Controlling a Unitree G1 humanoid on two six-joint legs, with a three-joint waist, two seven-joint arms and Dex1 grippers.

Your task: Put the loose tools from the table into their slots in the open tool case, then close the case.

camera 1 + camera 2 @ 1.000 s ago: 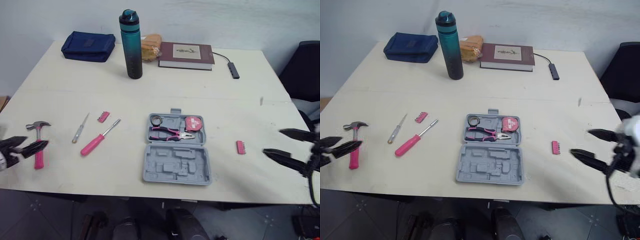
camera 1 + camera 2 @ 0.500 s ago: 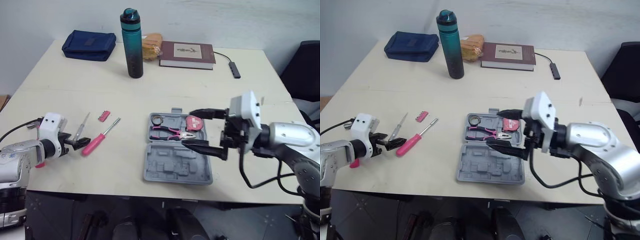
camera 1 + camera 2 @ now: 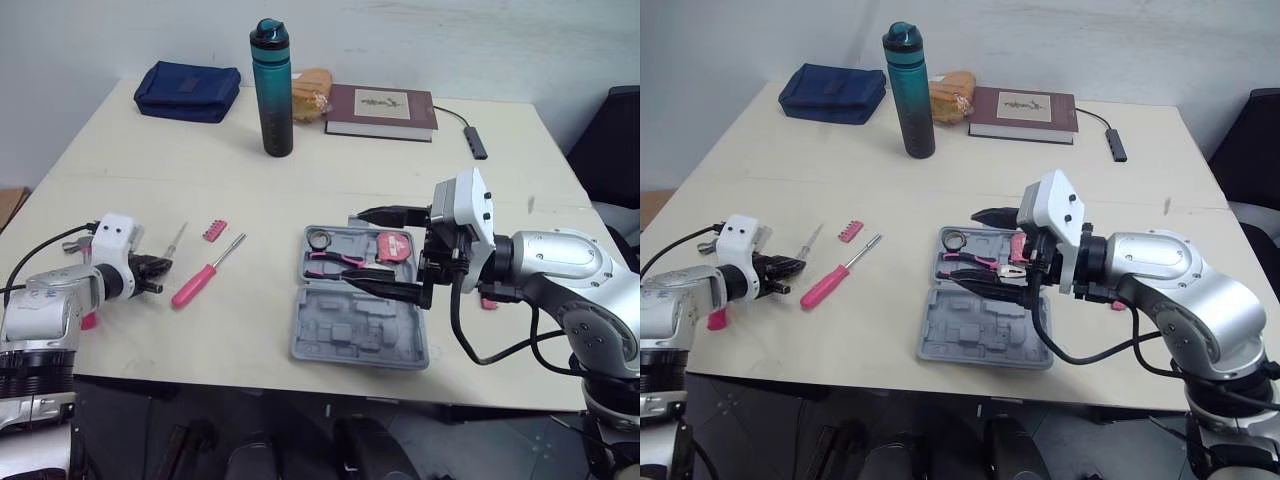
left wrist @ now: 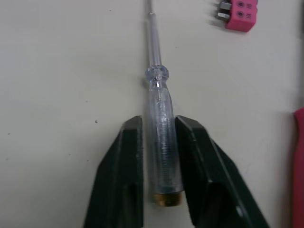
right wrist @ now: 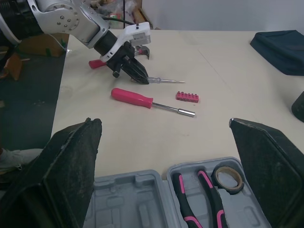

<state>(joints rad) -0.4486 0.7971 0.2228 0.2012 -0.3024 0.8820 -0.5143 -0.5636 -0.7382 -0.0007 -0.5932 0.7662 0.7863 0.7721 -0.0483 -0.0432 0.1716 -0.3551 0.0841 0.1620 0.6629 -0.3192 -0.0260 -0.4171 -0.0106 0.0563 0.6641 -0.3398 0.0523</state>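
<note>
Now the left end effector (image 4: 159,122) has shifted over and is closing around the clear screwdriver (image 4: 156,76).

The hammer (image 3: 88,320) lies mostly behind the left gripper (image 3: 155,277) and its arm; just part of the head and the pink handle end peek out. In the head views that gripper's fingers cover the handle of the tester screwdriver (image 4: 161,142). In the left wrist view its tip runs past the picture's edge, and so do the pink bit holder (image 4: 237,9) and the pink screwdriver (image 4: 299,166). The right gripper (image 3: 353,248) covers part of the tape measure (image 3: 392,245) in the tool case (image 3: 350,335). A second pink bit holder (image 3: 487,302) is nearly hidden behind the right arm. In the right wrist view the pliers (image 5: 209,192) — and the case — are cut off at the edge.
</note>
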